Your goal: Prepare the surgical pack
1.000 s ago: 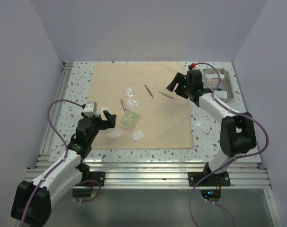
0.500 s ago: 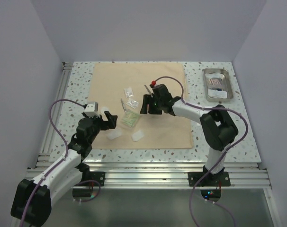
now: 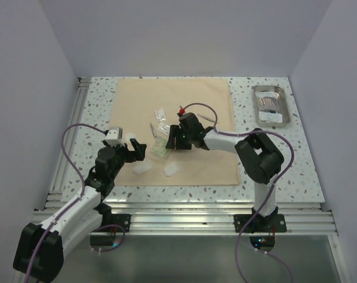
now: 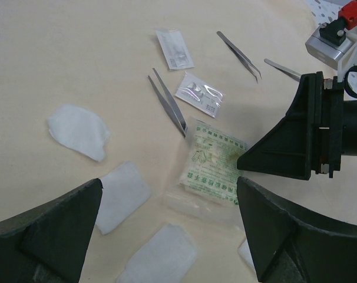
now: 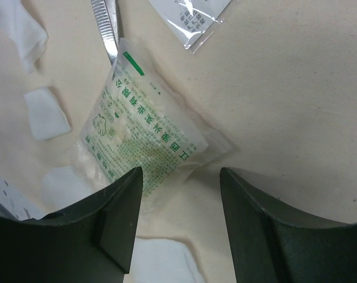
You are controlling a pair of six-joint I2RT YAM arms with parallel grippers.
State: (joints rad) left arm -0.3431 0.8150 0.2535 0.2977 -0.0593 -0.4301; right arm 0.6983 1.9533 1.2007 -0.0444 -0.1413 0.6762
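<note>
Risk: my right gripper (image 5: 178,188), jaws spread over the green-printed clear plastic sachet (image 5: 146,138) toward the tan square cloth (image 5: 284,118)'s near edge, could pinch cloth too; left gripper (image 4: 169,183) hangs spread.

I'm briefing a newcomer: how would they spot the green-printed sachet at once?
Find the large tan cloth in the middle of the table. Near its front centre, at the fingertips of the right gripper, lies a sachet. It alone carries green print; its neighbours are clear sachets, white pads and metal tweezers.
</note>
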